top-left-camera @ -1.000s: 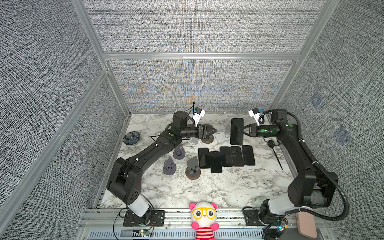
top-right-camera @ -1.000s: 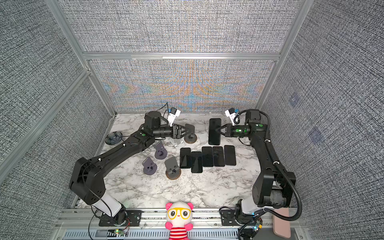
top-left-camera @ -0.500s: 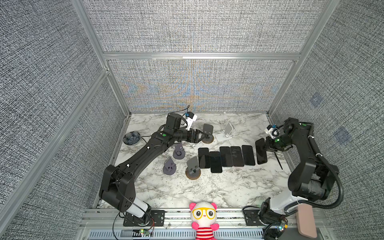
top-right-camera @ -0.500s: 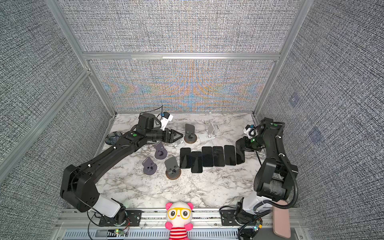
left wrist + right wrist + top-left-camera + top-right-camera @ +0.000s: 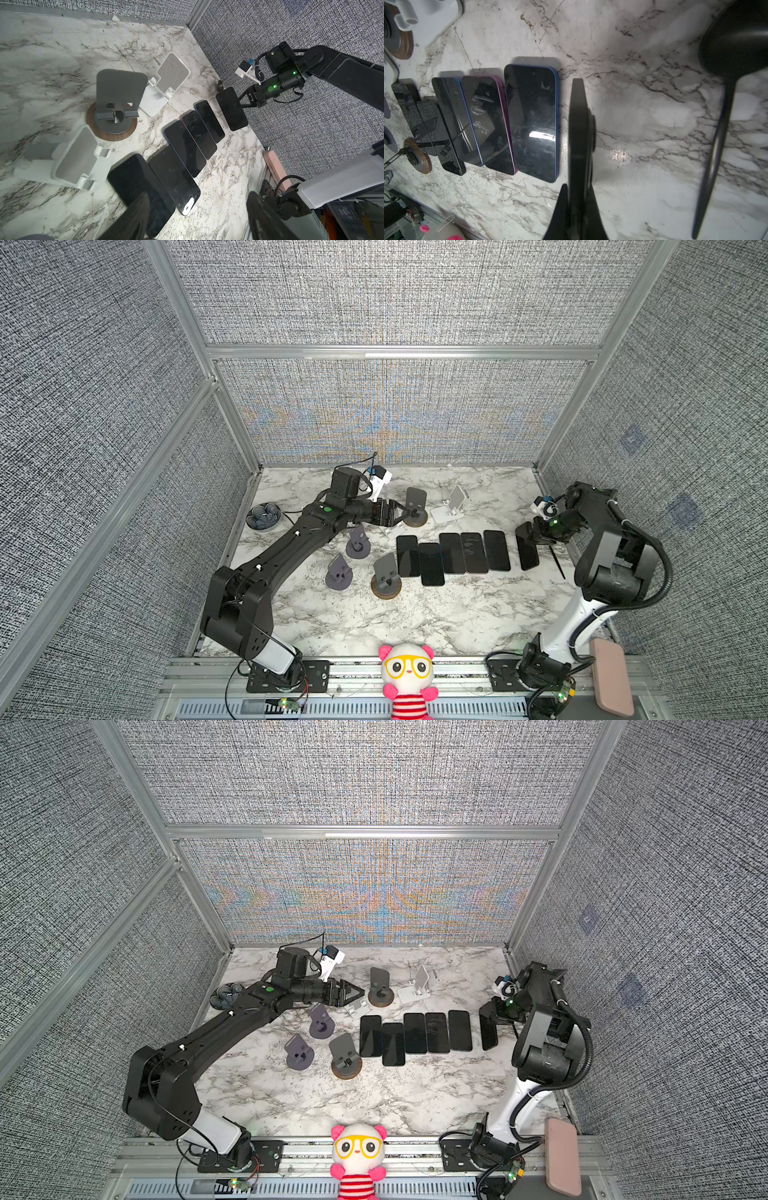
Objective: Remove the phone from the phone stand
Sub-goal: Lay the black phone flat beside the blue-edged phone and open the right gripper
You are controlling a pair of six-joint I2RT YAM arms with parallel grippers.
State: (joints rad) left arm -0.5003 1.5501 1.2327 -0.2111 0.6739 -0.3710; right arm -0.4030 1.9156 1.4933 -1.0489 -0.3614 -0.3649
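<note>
My right gripper (image 5: 533, 531) (image 5: 493, 1012) (image 5: 577, 199) is shut on a black phone (image 5: 527, 549) (image 5: 488, 1031) (image 5: 231, 109) (image 5: 579, 133). It holds the phone on edge, low over the marble, just right of the row of phones. The white phone stand (image 5: 451, 506) (image 5: 417, 988) (image 5: 170, 76) at the back middle is empty. My left gripper (image 5: 409, 512) (image 5: 359, 993) (image 5: 197, 216) is open and holds nothing, its tips beside a grey stand on a round wooden base (image 5: 415, 506) (image 5: 119, 89).
Several dark phones (image 5: 453, 551) (image 5: 533, 122) lie flat in a row mid-table. Another white stand (image 5: 76, 158), two purple-grey stands (image 5: 357, 541) and a second wooden-base stand (image 5: 386, 576) sit left of the row. A black ladle (image 5: 716, 128) lies right of the held phone. A dark bowl (image 5: 264, 516) is at the left wall.
My right arm carried the phone from the back middle to the right end of the row and lowered it. My left gripper drew back to the left and opened wider.
</note>
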